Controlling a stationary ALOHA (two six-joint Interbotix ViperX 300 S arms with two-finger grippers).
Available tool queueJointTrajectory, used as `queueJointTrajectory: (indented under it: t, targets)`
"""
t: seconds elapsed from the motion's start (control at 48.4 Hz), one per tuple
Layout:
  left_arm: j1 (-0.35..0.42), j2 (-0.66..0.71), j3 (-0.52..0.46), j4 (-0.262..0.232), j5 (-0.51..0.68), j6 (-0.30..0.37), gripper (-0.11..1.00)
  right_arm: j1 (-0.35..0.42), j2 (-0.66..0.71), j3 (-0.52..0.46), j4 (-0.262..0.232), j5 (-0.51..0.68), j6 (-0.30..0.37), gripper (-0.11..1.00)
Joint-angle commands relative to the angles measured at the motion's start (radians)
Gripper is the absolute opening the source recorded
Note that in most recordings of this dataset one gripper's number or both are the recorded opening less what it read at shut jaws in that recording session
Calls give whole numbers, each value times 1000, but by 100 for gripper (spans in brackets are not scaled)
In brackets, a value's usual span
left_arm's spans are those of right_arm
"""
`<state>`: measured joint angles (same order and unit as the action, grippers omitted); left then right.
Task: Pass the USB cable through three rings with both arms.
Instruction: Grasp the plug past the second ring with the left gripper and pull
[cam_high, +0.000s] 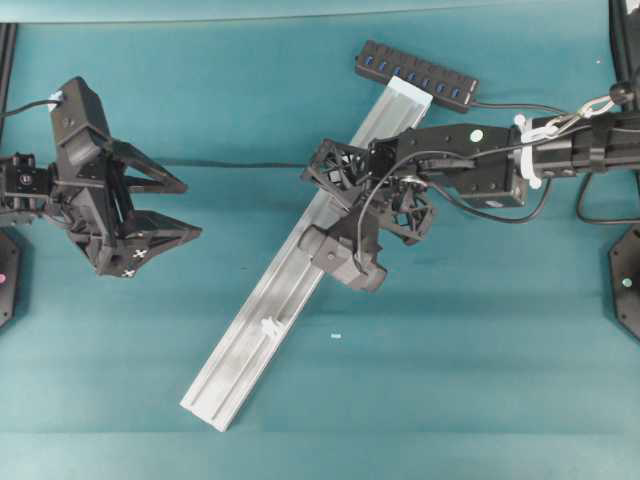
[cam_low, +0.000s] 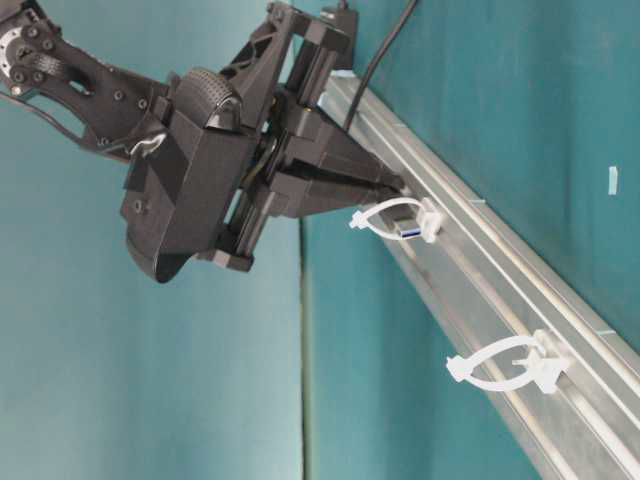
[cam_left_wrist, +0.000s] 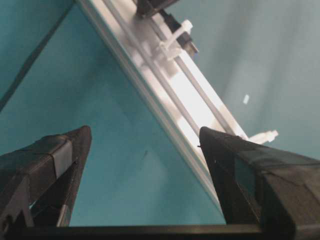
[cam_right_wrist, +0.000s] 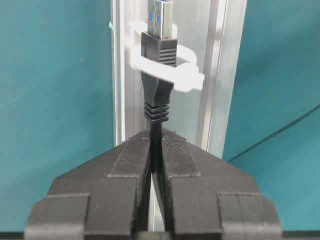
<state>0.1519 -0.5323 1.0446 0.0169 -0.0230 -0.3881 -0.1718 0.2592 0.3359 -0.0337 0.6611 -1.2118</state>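
Here the right gripper (cam_right_wrist: 156, 142) is clamped on the USB cable (cam_right_wrist: 159, 107) just behind its plug, whose metal tip already pokes through a white ring (cam_right_wrist: 165, 67) on the silver rail (cam_right_wrist: 225, 75). The grip sits on thin cord rather than on the stiff plug body, so I judge the main risk to be the plug tilting or the cord buckling as it is pushed on, which could jam the plug's shoulder against the ring. The ring looks thin and springy; a sideways push might bend it or twist it on the rail. From table level the next ring (cam_low: 505, 365) stands farther down the rail, apart from the plug, and a drooping plug could miss it. The left gripper (cam_high: 165, 205) hangs with its jaws wide apart and empty, well off to the side of the rail, too far to catch the plug should it slip back out.
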Motion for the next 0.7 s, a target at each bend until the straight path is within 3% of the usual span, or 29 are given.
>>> queueJointTrajectory:
  t: [0.0, 0.145, 0.352, 0.683]
  targets:
    - [-6, -6, -9, 3, -8, 0, 94, 17, 11, -14, 5, -3, 35, 7]
    - [-6, -6, -9, 3, -9, 0, 94, 25, 12, -34, 5, 3, 83, 7]
    - [-18, -2, -12, 3, -9, -28, 93, 35, 11, -43, 6, 25, 89, 7]
    - [-71, 63, -23, 3, -72, -80, 93, 37, -6, -60, 78, 44, 92, 7]
